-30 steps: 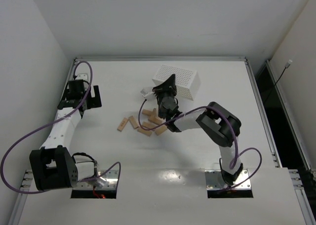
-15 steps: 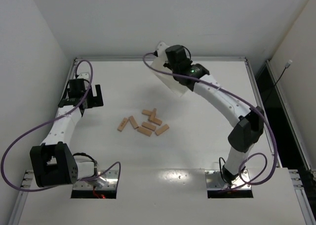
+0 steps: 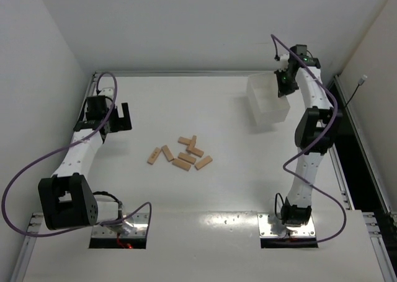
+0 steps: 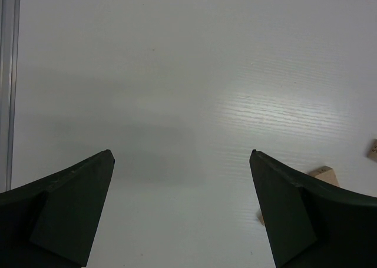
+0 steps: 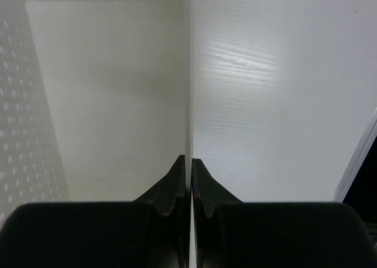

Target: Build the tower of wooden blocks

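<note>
Several wood blocks (image 3: 181, 153) lie flat and loose on the middle of the white table, one lying across others; no tower shows. My left gripper (image 3: 118, 118) is open and empty to the left of them, above bare table. In the left wrist view (image 4: 181, 156) its jaws stand wide apart, and two block ends (image 4: 324, 174) peek out by the right finger. My right gripper (image 3: 282, 83) is at the far right, shut on the wall of the white plastic bin (image 3: 268, 102). In the right wrist view (image 5: 191, 159) the jaws pinch the thin bin wall (image 5: 188, 73).
The bin stands upright near the table's back right corner, its perforated side (image 5: 23, 132) at the left of the right wrist view. A metal rail (image 3: 322, 108) runs along the table's right edge, another along the left (image 4: 6, 85).
My right arm has carried the white bin from beside the blocks down and across to the far right. The blocks and my left arm have stayed put.
</note>
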{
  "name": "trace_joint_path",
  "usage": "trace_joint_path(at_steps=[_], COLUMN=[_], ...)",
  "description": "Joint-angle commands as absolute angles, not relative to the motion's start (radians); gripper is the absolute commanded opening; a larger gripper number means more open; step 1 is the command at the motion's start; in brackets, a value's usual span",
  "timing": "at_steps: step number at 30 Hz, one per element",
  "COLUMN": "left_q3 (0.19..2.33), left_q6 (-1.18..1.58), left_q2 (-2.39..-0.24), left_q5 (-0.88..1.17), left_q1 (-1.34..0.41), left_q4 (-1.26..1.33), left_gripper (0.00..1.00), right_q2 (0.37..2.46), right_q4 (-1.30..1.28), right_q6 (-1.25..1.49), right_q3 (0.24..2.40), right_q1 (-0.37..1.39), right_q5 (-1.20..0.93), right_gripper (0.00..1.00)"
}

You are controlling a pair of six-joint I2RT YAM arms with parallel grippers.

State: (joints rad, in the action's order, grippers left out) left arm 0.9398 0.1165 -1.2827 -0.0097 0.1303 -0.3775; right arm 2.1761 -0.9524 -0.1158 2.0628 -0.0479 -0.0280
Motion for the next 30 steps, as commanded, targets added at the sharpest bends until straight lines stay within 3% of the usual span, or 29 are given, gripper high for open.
trace_joint_path(at_steps=[1,10,11,20,22,23,25,27,30], left_q3=[0.974,0.974,0.974,0.974,0.974,0.974,0.974,0.974,0.974], left_q6=[0.132,0.123,0.123,0.123,0.123,0.123,0.123,0.123,0.123], left_q2=[-1.298,-1.316,-1.316,-1.325,-1.325,-1.325,-1.325,-1.325,-1.313], left_q5=[0.005,-0.006,-0.006,-0.006,0.006,0.006,0.006,0.006,0.006], left_q1=[0.126,0.126,0.126,0.126,0.126,0.126,0.126,0.126,0.126], left_q4=[-0.341,-0.350,-0.350,-0.350,-0.350,-0.350,-0.350,-0.350,-0.350], left_gripper=[0.99,0.99,0.99,0.99,0.99,0.99,0.99,0.99,0.99], right_q2=[2.212,2.434,2.454,2.467,2.450,2.419,2.374,2.315,2.189], right_q4=[-0.924,-0.879,-0.879,-0.844,-0.854,-0.854,-0.854,-0.836,-0.813], right_q6=[-0.057,-0.087,-0.087,-0.097,-0.106,-0.106,-0.106,-0.097,-0.087], right_q3=[2.199,2.345,2.358,2.358,2.358,2.335,2.300,2.222,2.128], right_q1=[-0.095,-0.172,-0.185,-0.227,-0.227,-0.218,-0.209,-0.209,-0.200], right_q5=[-0.150,-0.106,-0.106,-0.067,-0.055,-0.055,-0.060,-0.077,-0.115], right_gripper=[0.00,0.00,0.04,0.07,0.17,0.30,0.44,0.73,0.83])
